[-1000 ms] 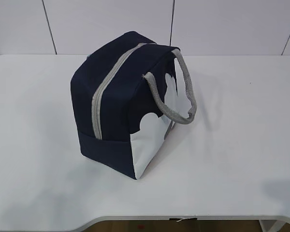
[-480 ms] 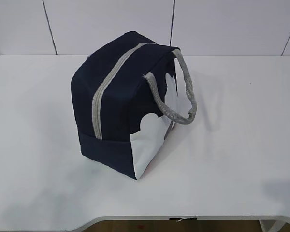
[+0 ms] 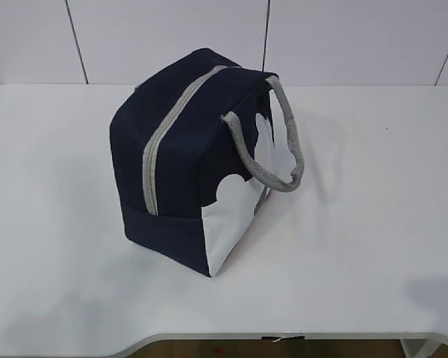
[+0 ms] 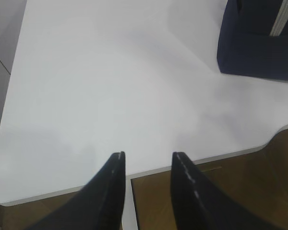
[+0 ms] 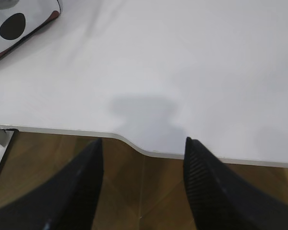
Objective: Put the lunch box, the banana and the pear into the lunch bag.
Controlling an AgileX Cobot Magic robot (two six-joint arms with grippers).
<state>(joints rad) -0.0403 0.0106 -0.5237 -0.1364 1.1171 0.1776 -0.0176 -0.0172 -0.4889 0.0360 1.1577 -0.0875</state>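
The navy lunch bag (image 3: 181, 153) stands in the middle of the white table (image 3: 373, 224), its grey zipper (image 3: 148, 168) closed along the top and its grey strap handle (image 3: 287, 142) hanging over the white end panel. A corner of the bag also shows in the left wrist view (image 4: 254, 43). The lunch box, the banana and the pear are out of view. My left gripper (image 4: 149, 154) is open and empty above the table's front edge, well short of the bag. My right gripper (image 5: 142, 140) is open and empty above the front edge. Neither gripper shows in the exterior view.
A white object with a dark oval spot (image 5: 19, 26) lies at the top left of the right wrist view. The table's front edge has a curved cut-out (image 5: 134, 146), with brown floor below it. A white panelled wall (image 3: 172, 37) stands behind the table.
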